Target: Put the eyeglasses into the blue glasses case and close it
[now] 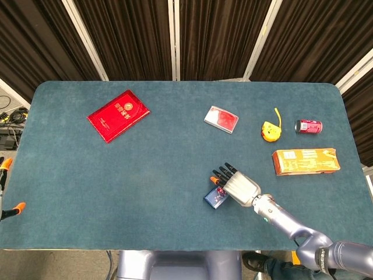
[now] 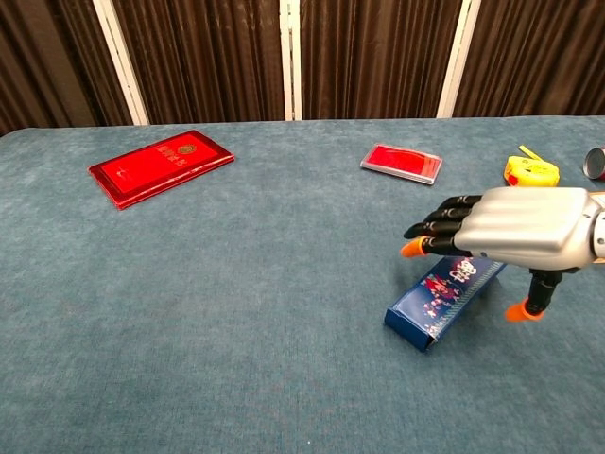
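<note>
The blue glasses case (image 1: 215, 199) (image 2: 437, 303) lies on the table at the near right, with its flowered lid down so the box looks closed. No eyeglasses show in either view. My right hand (image 1: 239, 185) (image 2: 515, 227) is spread flat over the case's far right end, fingers stretched out to the left. Its thumb points down beside the case. It holds nothing, and I cannot tell whether the palm touches the lid. My left hand's fingertips show at the left edge of the head view.
A red booklet (image 1: 118, 115) (image 2: 161, 165) lies at the far left. A small red packet (image 1: 221, 119) (image 2: 402, 162), a yellow tape measure (image 1: 270, 130) (image 2: 529, 170), a red can (image 1: 308, 126) and an orange box (image 1: 305, 161) lie to the far right.
</note>
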